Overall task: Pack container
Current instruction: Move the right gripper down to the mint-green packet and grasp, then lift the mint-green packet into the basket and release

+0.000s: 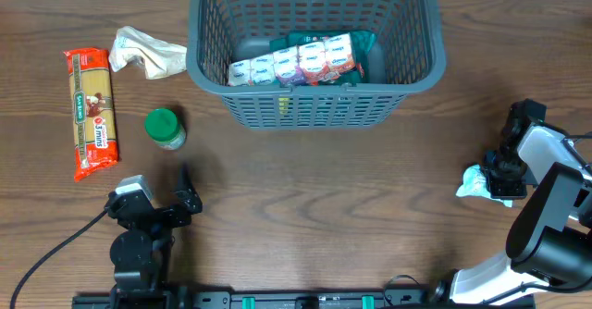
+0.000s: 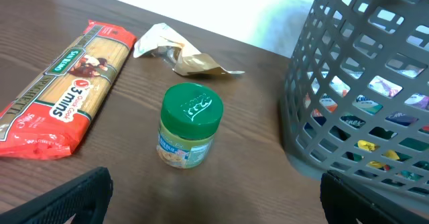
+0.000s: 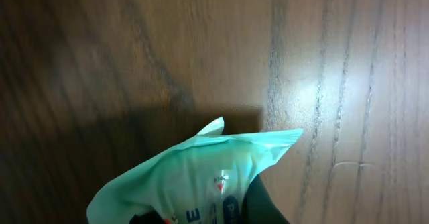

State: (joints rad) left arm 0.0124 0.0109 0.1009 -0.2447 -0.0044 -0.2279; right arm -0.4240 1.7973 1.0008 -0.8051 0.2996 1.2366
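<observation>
we see a dark wood table (image 1: 324, 207) with smooth, faintly shiny grain, a matt grey-blue plastic basket (image 1: 314, 105), a glossy film pasta packet (image 1: 92, 113), a jar (image 2: 184, 147) with a smooth green plastic lid (image 2: 192, 106), a crinkled wrapper (image 1: 146, 54), a shiny mint-green film pouch (image 3: 201, 177)

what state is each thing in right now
container: upright, partly filled
multi-pack: lying inside the container
pasta packet: flat on the table
jar: upright, green lid on
beige wrapper: crumpled, on the table
mint-green pouch: pinched by the right gripper
left gripper: open, empty
right gripper: shut on the pouch
</observation>
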